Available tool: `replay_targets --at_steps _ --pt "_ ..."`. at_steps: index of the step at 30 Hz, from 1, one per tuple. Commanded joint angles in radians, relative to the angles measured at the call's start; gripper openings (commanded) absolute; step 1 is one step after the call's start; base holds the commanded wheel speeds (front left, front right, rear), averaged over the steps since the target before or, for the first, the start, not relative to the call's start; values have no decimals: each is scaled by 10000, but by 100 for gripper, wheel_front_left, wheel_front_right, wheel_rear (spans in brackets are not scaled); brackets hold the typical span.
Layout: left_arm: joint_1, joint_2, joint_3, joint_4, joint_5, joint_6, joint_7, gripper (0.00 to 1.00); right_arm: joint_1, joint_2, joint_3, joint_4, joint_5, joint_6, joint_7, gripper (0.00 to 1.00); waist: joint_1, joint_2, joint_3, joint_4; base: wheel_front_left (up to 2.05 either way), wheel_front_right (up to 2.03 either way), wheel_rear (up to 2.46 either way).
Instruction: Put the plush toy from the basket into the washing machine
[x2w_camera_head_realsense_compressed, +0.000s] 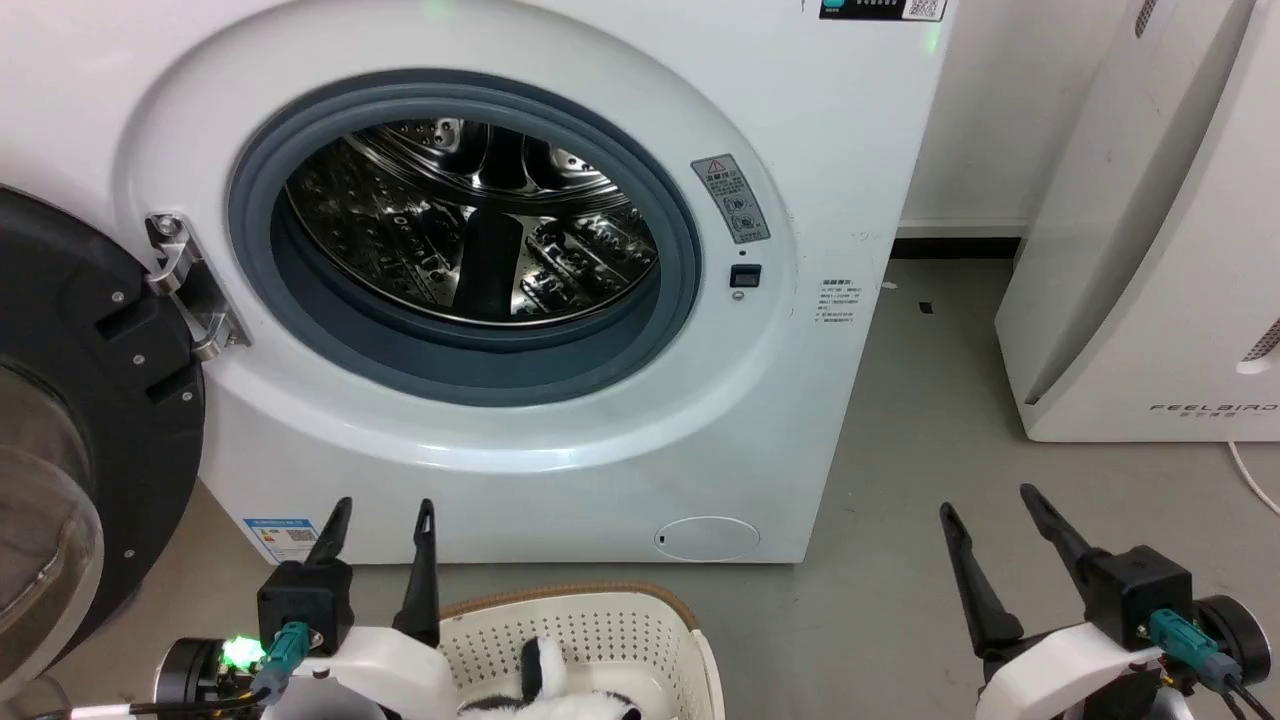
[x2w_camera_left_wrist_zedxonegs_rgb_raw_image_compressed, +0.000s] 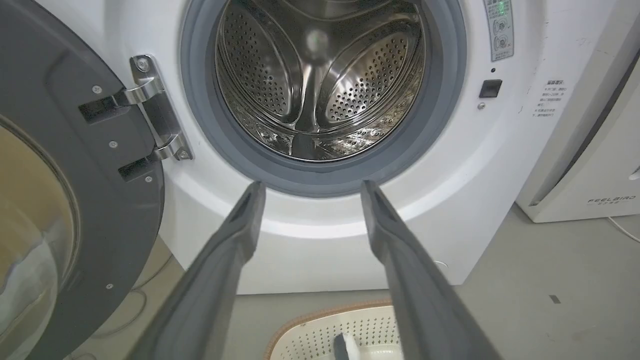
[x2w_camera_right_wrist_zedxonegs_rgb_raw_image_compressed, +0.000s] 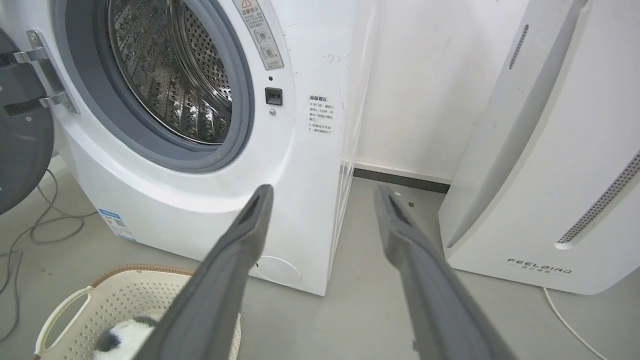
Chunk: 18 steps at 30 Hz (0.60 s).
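The white washing machine (x2w_camera_head_realsense_compressed: 800, 120) faces me with its black-framed door (x2w_camera_head_realsense_compressed: 80, 420) swung open to the left and the steel drum (x2w_camera_head_realsense_compressed: 470, 220) bare. On the floor before it stands the cream basket (x2w_camera_head_realsense_compressed: 590, 625) with a brown rim. The black-and-white plush toy (x2w_camera_head_realsense_compressed: 560, 695) lies inside it, mostly cut off by the bottom edge. My left gripper (x2w_camera_head_realsense_compressed: 385, 510) is open just left of the basket, fingers pointing at the washer. My right gripper (x2w_camera_head_realsense_compressed: 990, 500) is open over bare floor to the right. The basket (x2w_camera_right_wrist_zedxonegs_rgb_raw_image_compressed: 120, 300) and toy (x2w_camera_right_wrist_zedxonegs_rgb_raw_image_compressed: 125, 335) also appear in the right wrist view.
A smooth white FEELBIRD appliance (x2w_camera_head_realsense_compressed: 1150, 250) stands to the right of the washer with a gap of grey floor (x2w_camera_head_realsense_compressed: 930, 400) between them. A white cable (x2w_camera_head_realsense_compressed: 1255, 480) runs beside it. Grey cables (x2w_camera_right_wrist_zedxonegs_rgb_raw_image_compressed: 30, 235) lie on the floor under the open door.
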Motion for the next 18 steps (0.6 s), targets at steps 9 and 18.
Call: replay_targets --at_steps 9,18 --pt "3 0 -99 19 -188 43 -218 100 -15 1 -98 35 197 -1 -219 100 0 0 30 -7 0 0 0" --pt "-4 0 -227 150 -363 54 -406 100 -48 2 -192 88 349 -1 -406 100 0 0 101 -34 0 0 0"
